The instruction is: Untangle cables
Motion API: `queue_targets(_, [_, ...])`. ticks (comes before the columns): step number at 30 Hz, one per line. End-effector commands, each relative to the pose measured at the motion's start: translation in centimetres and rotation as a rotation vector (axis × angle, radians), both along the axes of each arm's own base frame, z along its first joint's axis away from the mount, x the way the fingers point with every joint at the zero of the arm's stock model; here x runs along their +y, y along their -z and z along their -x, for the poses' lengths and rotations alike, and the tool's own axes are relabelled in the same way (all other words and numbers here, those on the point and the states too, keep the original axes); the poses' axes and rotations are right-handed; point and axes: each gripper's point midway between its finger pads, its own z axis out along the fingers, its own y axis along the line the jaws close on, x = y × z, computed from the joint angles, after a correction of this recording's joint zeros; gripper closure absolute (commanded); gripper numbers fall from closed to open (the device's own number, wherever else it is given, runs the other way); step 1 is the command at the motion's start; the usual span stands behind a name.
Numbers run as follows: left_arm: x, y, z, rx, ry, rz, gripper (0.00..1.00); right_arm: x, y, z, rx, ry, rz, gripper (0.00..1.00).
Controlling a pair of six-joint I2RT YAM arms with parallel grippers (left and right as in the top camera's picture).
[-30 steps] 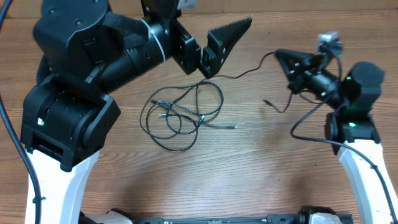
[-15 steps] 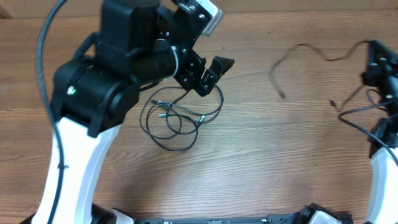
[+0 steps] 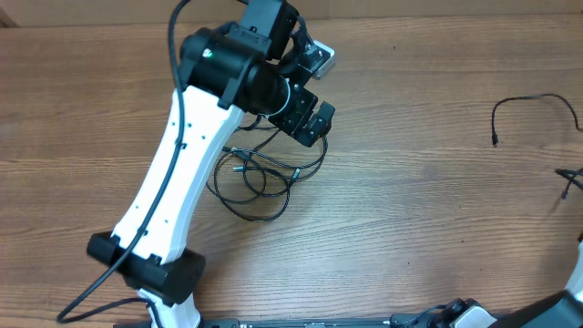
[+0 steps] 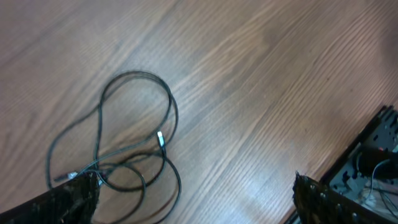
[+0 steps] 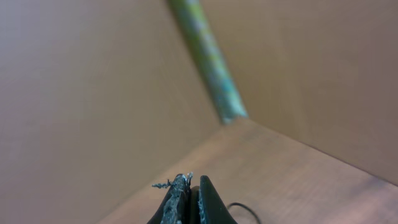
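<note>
Wood table (image 3: 410,228), left hand (image 4: 196,188) gaping above coiled cables (image 4: 160,138), right hand (image 5: 189,198) pinching right-edge cable (image 3: 536,97)

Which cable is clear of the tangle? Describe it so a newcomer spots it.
In the overhead view, go to the table's far right edge, far from the tangle by the left gripper. The cable there is a single open arc ending in a small plug at its left, with no loops, unlike the tangle.
</note>
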Motion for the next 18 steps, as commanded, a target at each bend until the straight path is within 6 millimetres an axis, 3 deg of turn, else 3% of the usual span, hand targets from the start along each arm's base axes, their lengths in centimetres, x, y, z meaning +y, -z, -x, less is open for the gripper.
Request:
queue_targets(1, [-0.2,1.5,-0.1,0.039,0.020,-0.033,0.00,-3.8,1.1,2.2,0.026,0.152,-0.007,0.96])
queue_targets(3, [-0.3,2.1,-0.1,0.057,0.020,-0.043,0.01,-4.6,1.6,2.9,0.034,0.175,-0.017,0.96])
queue_targets(4, [-0.3,2.4,-0.2,0.064,0.020,-0.047,0.00,-5.2,2.0,3.3,0.033,0.193,-0.034,0.85])
queue_targets(5, [-0.4,2.8,-0.3,0.071,0.020,-0.051,0.00,-5.8,2.4,3.9,0.023,0.213,-0.066,0.51])
queue_targets(6, [-0.4,2.9,-0.4,0.073,0.020,-0.051,0.00,-6.1,2.5,4.2,0.017,0.224,-0.079,0.36])
queue_targets(10, [-0.4,3.0,-0.5,0.075,0.020,-0.052,0.00,-6.5,2.9,4.7,0.022,0.239,-0.097,0.03])
queue_targets(14, [-0.4,3.0,-0.4,0.075,0.021,-0.053,0.00,-5.3,3.7,4.0,0.036,0.165,-0.133,0.00])
queue_targets(18, [-0.4,3.0,-0.4,0.075,0.021,-0.052,0.00,-1.0,3.7,1.6,0.015,-0.115,-0.185,0.00])
